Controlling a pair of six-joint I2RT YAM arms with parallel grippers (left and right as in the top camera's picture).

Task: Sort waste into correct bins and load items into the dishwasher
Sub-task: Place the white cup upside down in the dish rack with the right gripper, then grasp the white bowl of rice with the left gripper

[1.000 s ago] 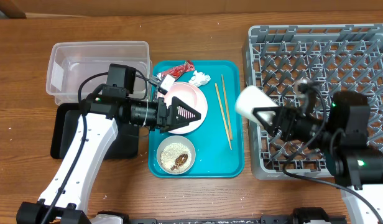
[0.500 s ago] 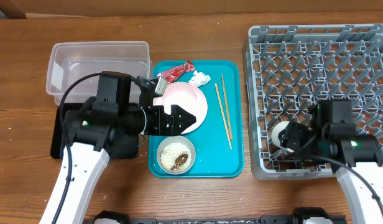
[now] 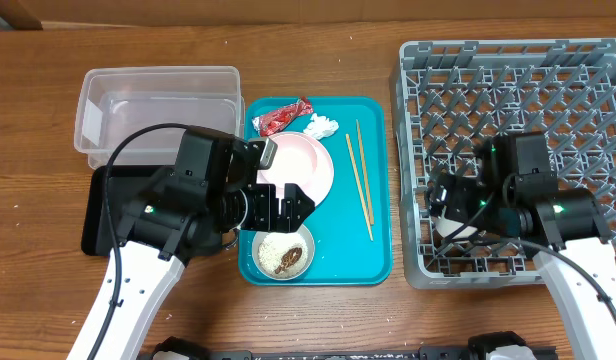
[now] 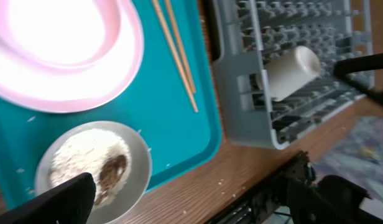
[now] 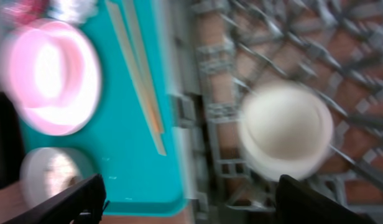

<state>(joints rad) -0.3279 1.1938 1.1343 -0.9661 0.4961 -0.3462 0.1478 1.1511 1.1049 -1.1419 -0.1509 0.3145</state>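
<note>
The small white cup lies in the front left part of the grey dish rack; it also shows in the right wrist view and the left wrist view. My right gripper is open just above the cup and holds nothing. My left gripper is open and empty over the near edge of the pink plate, just behind the white bowl of rice and brown scraps. Two chopsticks, the red wrapper and the white tissue lie on the teal tray.
The clear tub stands at the back left, with the black tray in front of it, partly under my left arm. The rack fills the right side of the table. The right wrist view is blurred.
My right gripper carried the cup down into the rack and let it go. My left gripper moved nearer, from over the plate towards the bowl.
</note>
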